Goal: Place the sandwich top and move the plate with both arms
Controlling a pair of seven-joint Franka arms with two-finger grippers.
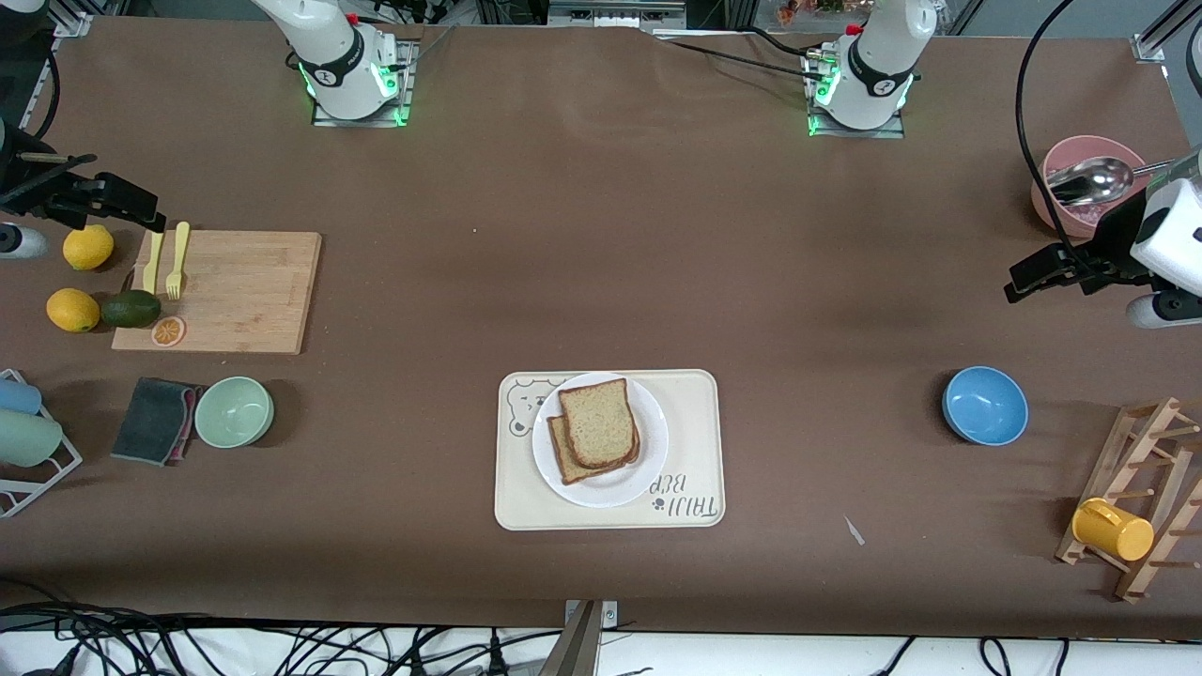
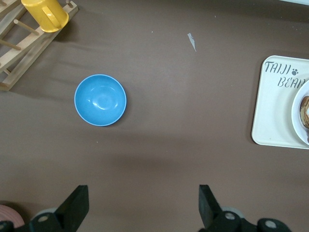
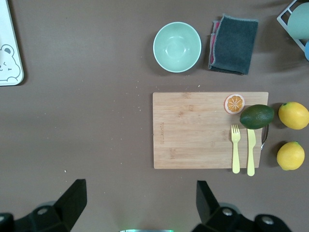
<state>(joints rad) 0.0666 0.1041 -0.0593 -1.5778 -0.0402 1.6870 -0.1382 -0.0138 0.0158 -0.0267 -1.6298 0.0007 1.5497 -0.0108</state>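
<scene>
Sandwich top (image 1: 597, 421) already lies on a lower slice, skewed a bit so the under slice's corner pokes out toward the right arm's end. The stack sits on the plate (image 1: 648, 467), and the plate sits on the cream tray (image 1: 695, 394), toward its bear-drawing end, nearer the front camera than both bases. So the bread step looks done; the plate move w/ both arms is what's left, I'd say.

Both arms wait wide, prob. parked to keep the mid table free. Left gripper (image 1: 1042, 274) hangs over bare table by the pink bowl (image 1: 1056, 155), w/ the spoon (image 1: 1089, 180) in that bowl; fingers (image 2: 77, 205) spread fully, holding nothing. Right gripper (image 1: 103, 202) is over bare table just off the cutting board (image 1: 244, 291); fingers (image 3: 72, 200) wide apart too, empty.

Room: the brown table between each gripper and the tray is bare, so straight runs in from both ends. Blue bowl (image 1: 984, 405) sits near the left arm's path, green bowl (image 1: 234, 410) and cloth (image 1: 155, 420) near the right's. Plate rim overhangs nothing; tray lip around it leaves little finger room at the bear end, more at the lettered end
</scene>
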